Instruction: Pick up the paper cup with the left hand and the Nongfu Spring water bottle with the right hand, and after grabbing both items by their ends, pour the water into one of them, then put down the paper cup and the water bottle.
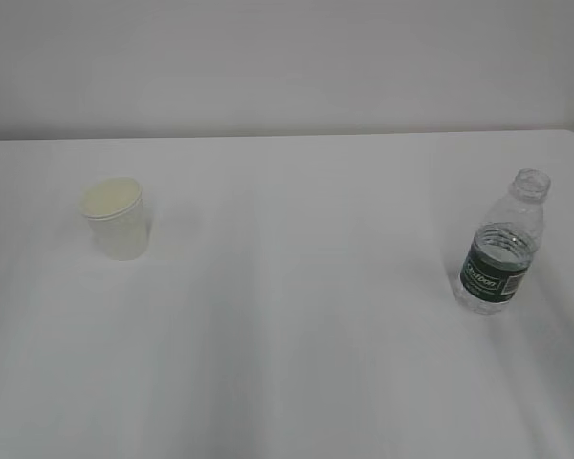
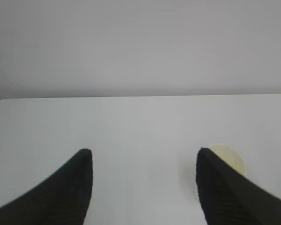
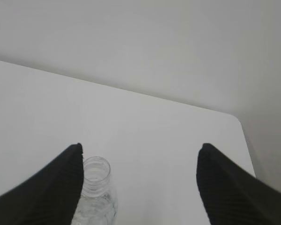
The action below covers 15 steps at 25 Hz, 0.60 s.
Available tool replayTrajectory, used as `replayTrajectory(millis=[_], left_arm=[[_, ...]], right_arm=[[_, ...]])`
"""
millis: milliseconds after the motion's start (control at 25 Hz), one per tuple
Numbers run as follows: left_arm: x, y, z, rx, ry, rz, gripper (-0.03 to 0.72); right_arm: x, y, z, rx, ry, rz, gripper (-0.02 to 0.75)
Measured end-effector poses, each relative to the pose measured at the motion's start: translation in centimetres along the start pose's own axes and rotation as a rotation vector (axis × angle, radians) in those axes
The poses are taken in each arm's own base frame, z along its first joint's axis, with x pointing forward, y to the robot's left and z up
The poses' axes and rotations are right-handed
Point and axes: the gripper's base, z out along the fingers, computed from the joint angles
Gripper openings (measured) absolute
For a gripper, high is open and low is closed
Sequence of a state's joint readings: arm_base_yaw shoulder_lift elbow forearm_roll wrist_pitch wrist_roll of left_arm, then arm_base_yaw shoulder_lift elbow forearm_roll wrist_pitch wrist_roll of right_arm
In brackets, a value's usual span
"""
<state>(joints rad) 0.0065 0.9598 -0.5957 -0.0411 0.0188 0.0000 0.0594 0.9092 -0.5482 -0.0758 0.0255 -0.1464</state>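
Two black tools, left [image 2: 143, 161] and right [image 3: 140, 157], hang spread and empty. Small white paper cup [image 1: 117, 218] stands well apart from the clear ribbed green-labelled bottle [image 1: 502, 247], bare white surface [image 1: 306, 287] between. That bottle stands near the surface's right edge.

A bare test bench, more lab than home: a plain white table [image 1: 287, 363] stands against an unmarked pale grey wall [image 1: 287, 57]. Only a paper cup [image 1: 118, 219] and an open water bottle [image 1: 502, 247] stand on it, well apart, with no furnishings or decoration around.
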Motion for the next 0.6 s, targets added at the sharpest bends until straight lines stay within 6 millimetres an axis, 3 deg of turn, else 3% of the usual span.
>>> replayTrajectory(millis=[160, 600], left_arm=[[0.4, -0.3, 1.3, 0.014, 0.000, 0.005, 0.494], [1.7, -3.6, 4.1, 0.139, 0.003, 0.052, 0.494]], right_arm=[[0.1, 0.0, 0.8, -0.001, -0.009, 0.000, 0.573], [0.9, 0.3, 2.8, -0.012, 0.021, 0.050, 0.573]])
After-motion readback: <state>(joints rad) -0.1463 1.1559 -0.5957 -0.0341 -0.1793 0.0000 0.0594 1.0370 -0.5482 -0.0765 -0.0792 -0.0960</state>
